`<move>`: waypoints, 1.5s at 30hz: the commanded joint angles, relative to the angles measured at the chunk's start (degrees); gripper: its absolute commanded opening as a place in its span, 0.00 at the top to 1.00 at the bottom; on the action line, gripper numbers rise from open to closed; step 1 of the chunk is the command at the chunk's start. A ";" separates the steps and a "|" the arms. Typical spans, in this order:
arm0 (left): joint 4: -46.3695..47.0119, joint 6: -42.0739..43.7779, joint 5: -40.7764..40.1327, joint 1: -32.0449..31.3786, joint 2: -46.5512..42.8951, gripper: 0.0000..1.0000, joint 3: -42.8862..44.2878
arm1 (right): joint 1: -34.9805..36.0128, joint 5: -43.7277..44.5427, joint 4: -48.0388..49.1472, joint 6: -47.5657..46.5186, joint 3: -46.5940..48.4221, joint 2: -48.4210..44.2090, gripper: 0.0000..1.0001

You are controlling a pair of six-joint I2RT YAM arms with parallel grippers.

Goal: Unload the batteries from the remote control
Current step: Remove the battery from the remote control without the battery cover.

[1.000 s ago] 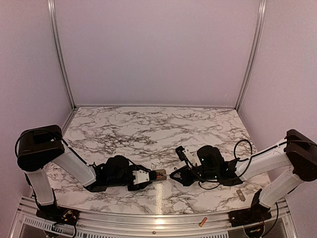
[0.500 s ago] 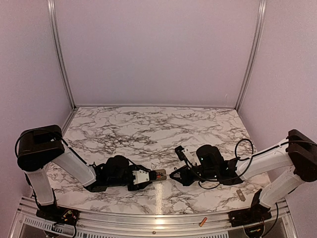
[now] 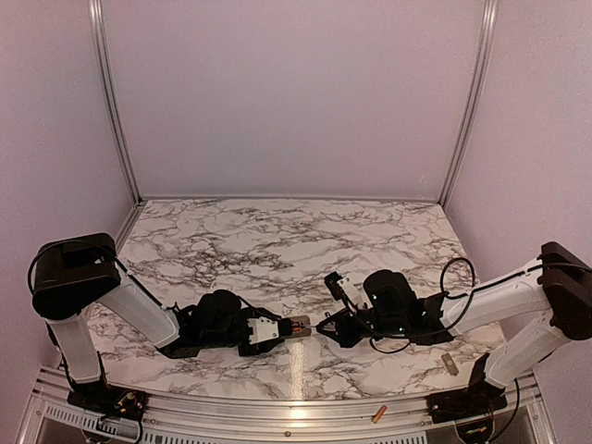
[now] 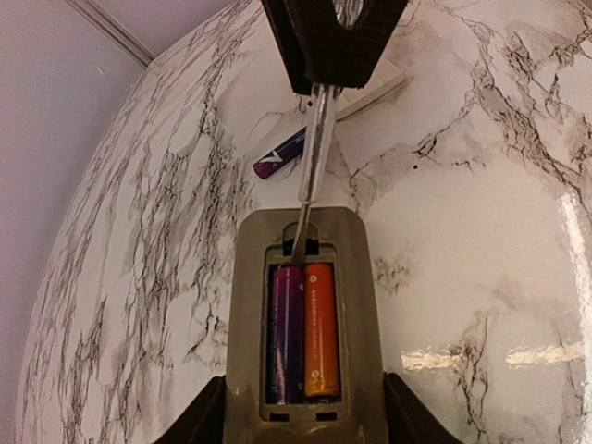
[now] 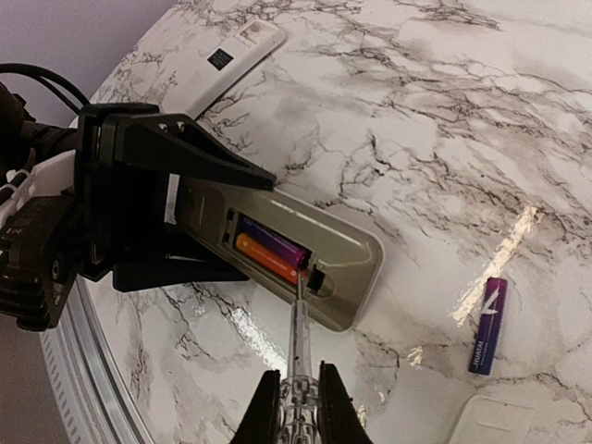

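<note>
Left gripper (image 4: 303, 412) clamps the remote (image 4: 359, 305) by its sides, bay facing up. Two batteries (image 4: 319, 328) lie side by side inside, purple cell (image 4: 285, 333) and orange cell (image 4: 320, 296). Right gripper (image 5: 298, 407) is pinched tight on a thin tool (image 5: 298, 338), its tip at the purple cell's end. A loose cell (image 5: 487, 324) lies on the table (image 5: 444, 139) nearby. These look light, hard and slick — sprung in, likely to pop and roll, so lever at the end, then grip across the barrel. Against a second ago, the right wrist has edged slightly toward the left arm — the left arm is unchanged.
</note>
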 commanded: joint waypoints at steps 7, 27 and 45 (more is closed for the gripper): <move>4.23 0.71 1.41 -0.82 1.46 1.00 1.74 | 5.89 -14.52 9.86 -0.99 5.38 -3.03 1.00; 4.32 1.05 1.24 -0.82 2.50 1.00 1.92 | 7.10 -13.36 9.08 -0.64 6.26 -4.53 1.00; 2.92 1.56 0.17 -0.73 4.17 1.00 3.06 | 7.59 -12.79 9.55 0.33 5.69 -8.29 1.00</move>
